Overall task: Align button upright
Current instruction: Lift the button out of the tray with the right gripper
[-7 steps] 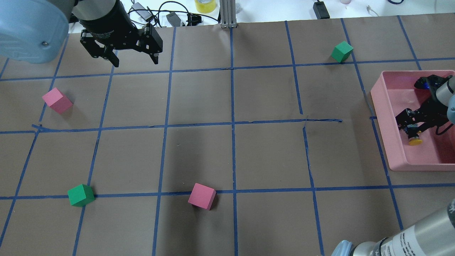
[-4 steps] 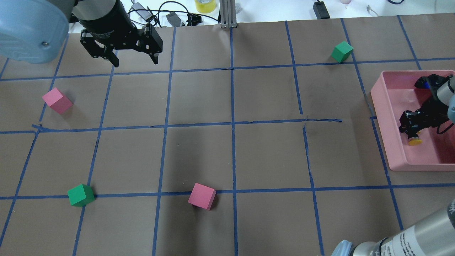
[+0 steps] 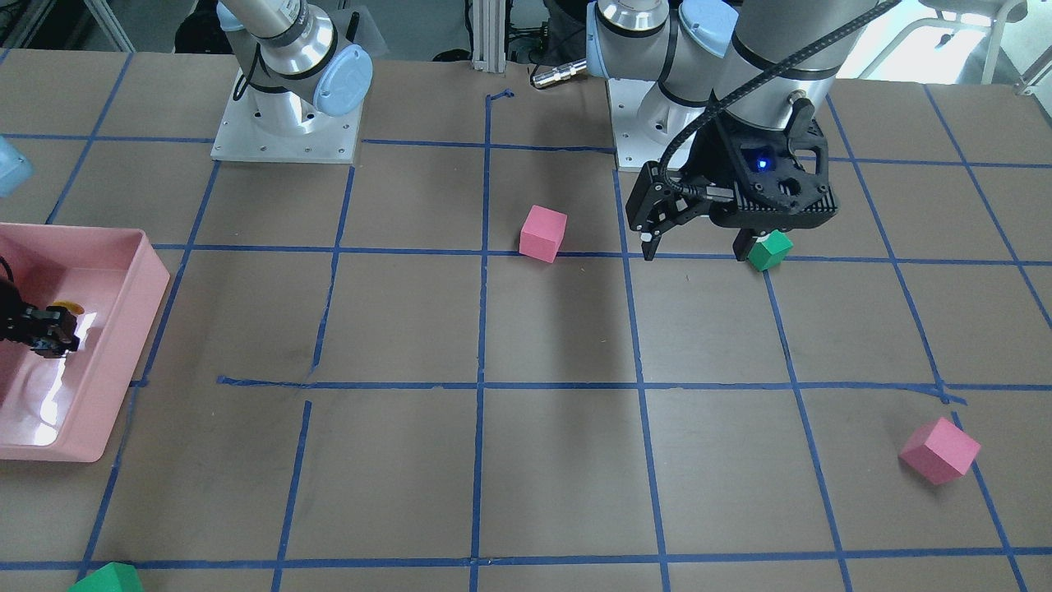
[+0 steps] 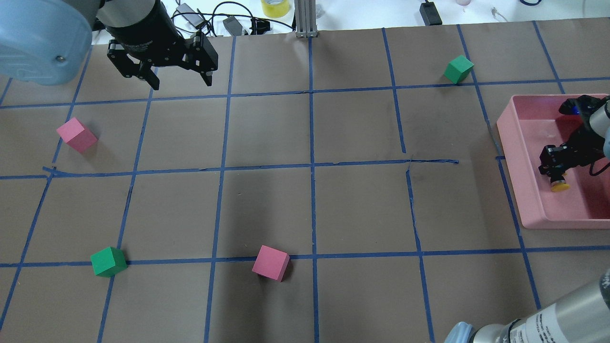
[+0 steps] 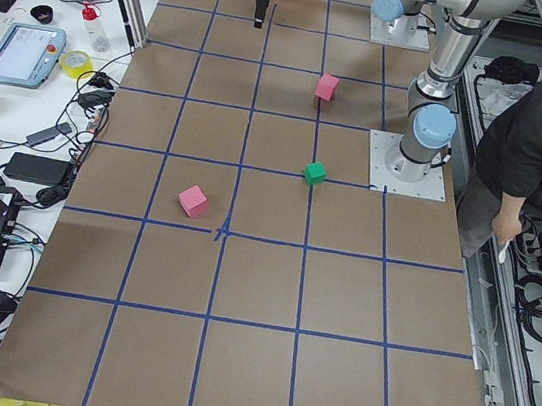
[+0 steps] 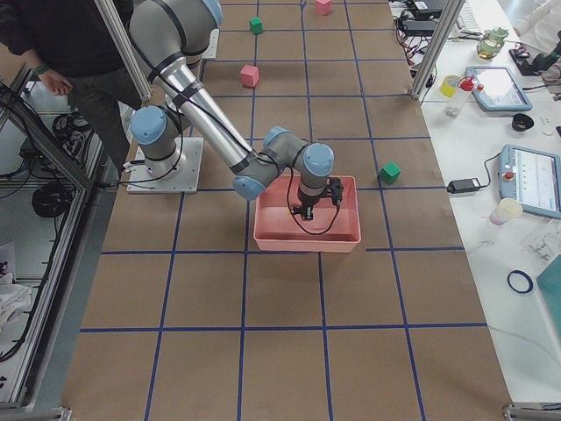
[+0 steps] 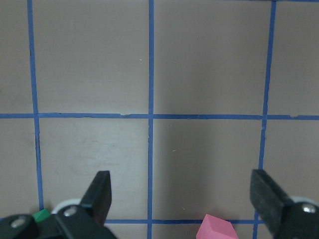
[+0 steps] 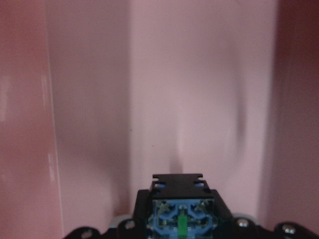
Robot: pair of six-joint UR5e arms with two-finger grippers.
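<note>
The button [image 4: 558,185], with a yellow cap and a black body, is inside the pink tray [image 4: 513,140] at the right. My right gripper [image 4: 553,170] is shut on its body, cap pointing toward the near tray wall. In the right wrist view the button's black body with its blue and green end [image 8: 182,211] sits between the fingers over the tray floor. In the front-facing view the yellow cap [image 3: 71,308] peeks out beside the right gripper [image 3: 43,335]. My left gripper [image 4: 181,80] hangs open and empty over the far left of the table, as the left wrist view [image 7: 184,199] also shows.
Two pink cubes [image 4: 76,135] [image 4: 270,263] and two green cubes [image 4: 108,261] [image 4: 459,69] lie scattered on the brown, blue-taped table. Cables and a tape roll [image 4: 275,7] lie past the far edge. An operator [image 5: 541,150] stands beside the robot.
My right gripper has closed and shifted slightly right and farther back in the tray with the button in it. The left arm has not moved.
</note>
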